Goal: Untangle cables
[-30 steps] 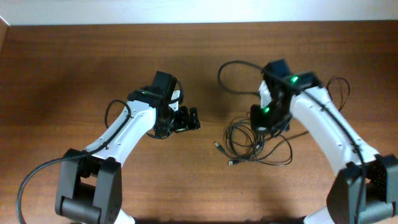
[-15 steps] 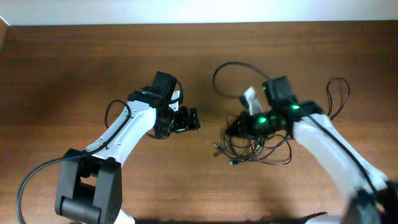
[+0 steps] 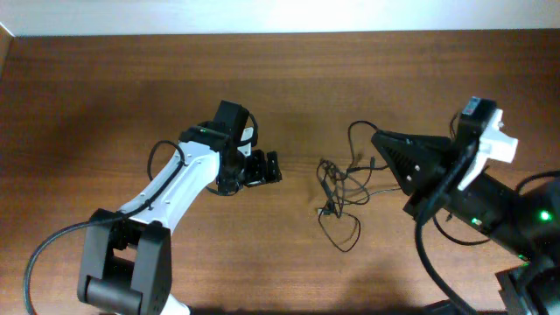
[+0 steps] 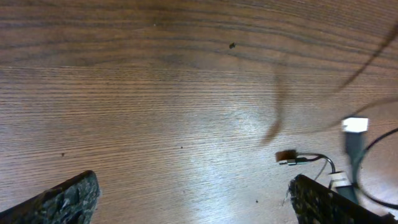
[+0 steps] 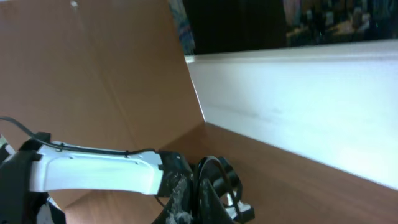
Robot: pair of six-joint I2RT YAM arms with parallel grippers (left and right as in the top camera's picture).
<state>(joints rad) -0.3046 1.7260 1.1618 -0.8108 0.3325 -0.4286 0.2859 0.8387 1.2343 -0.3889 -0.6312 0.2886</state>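
Observation:
Thin black cables (image 3: 336, 186) lie in a loose tangle on the wooden table (image 3: 131, 79) at centre right, one loop (image 3: 343, 234) trailing toward the front. My right gripper (image 3: 377, 137) is raised high off the table and shut on a black cable strand (image 5: 200, 180) that hangs down to the tangle. In the right wrist view the right gripper (image 5: 198, 194) shows that strand pinched between its fingers. My left gripper (image 3: 272, 168) is wide open, low over bare wood left of the tangle. In the left wrist view the left gripper (image 4: 194, 202) holds nothing; small plugs (image 4: 288, 157) lie just beyond its right finger (image 4: 320, 202).
A white wall (image 5: 298, 93) runs along the table's far edge. The left arm's white link (image 5: 93, 174) shows beyond the right gripper. A white-tipped plug (image 4: 354, 126) lies on the wood near the left gripper.
My right arm has risen toward the camera and swung right, dragging a cable strand up. The tangle has stretched out and shifted. The left arm has stayed still.

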